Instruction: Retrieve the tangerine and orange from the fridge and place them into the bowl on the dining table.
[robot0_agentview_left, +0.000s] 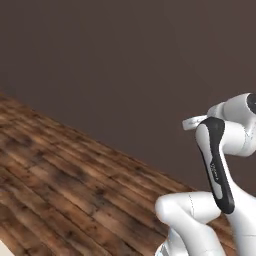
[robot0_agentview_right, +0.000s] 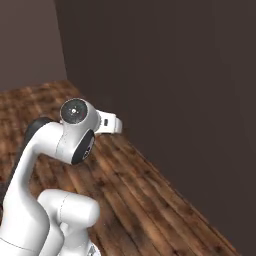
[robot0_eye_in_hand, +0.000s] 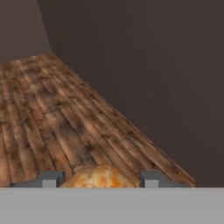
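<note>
My gripper (robot0_eye_in_hand: 100, 179) is shut on a round orange-coloured citrus fruit (robot0_eye_in_hand: 99, 176), which sits between the two fingertips (robot0_eye_in_hand: 52, 178) at the bottom of the hand view. Only the fruit's top shows, so I cannot tell whether it is the tangerine or the orange. The hand looks out along a wooden floor toward a dark wall. The fridge, the bowl and the dining table are out of view.
A plain dark brown wall (robot0_agentview_left: 125, 60) runs across ahead of the arm and meets a second wall at a corner (robot0_agentview_right: 59, 40). A brown plank floor (robot0_agentview_left: 60, 190) lies open between the base and the wall.
</note>
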